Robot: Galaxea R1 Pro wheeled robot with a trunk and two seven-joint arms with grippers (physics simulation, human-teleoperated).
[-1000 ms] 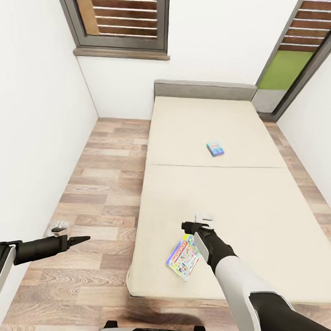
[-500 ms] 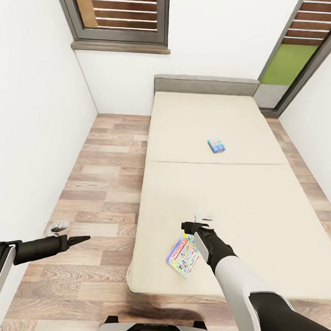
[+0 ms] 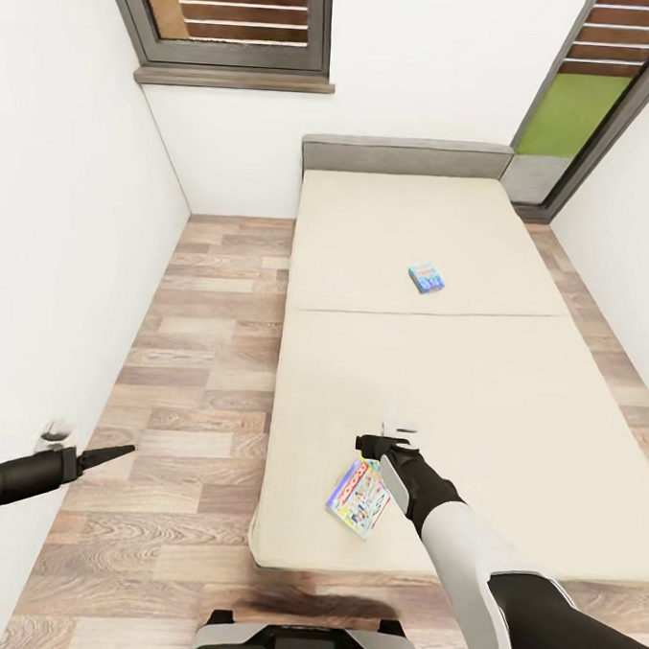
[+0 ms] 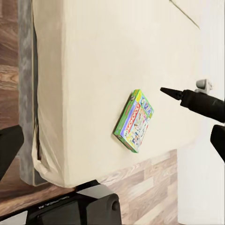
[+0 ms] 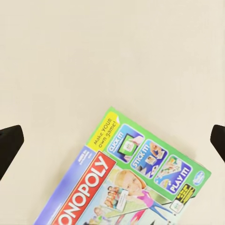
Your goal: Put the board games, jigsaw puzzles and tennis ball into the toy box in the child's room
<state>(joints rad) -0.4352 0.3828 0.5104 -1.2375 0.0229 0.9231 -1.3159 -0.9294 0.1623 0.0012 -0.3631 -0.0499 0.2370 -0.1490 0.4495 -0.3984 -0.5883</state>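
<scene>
Right gripper [image 3: 386, 442] above the Monopoly board game [image 3: 360, 498]
Its fingers are spread wide and hold nothing; the game lies flat on the bed [image 3: 474, 391], just beside it.

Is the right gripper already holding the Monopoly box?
No. The Monopoly box lies flat on the bed, with the fingertips spread wide apart.

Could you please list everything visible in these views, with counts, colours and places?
Monopoly board game: one, green and blue, near the bed's foot edge.
Small board game: one, blue, mid-bed, farther up.
Bed: one, cream mattress, grey headboard, against the far wall.
Windows: two, dark frames with brown slats.
Floor: wood planks, left of the bed.
Right gripper: black, open, above the Monopoly game.
Left gripper: black, open, over the floor.
</scene>
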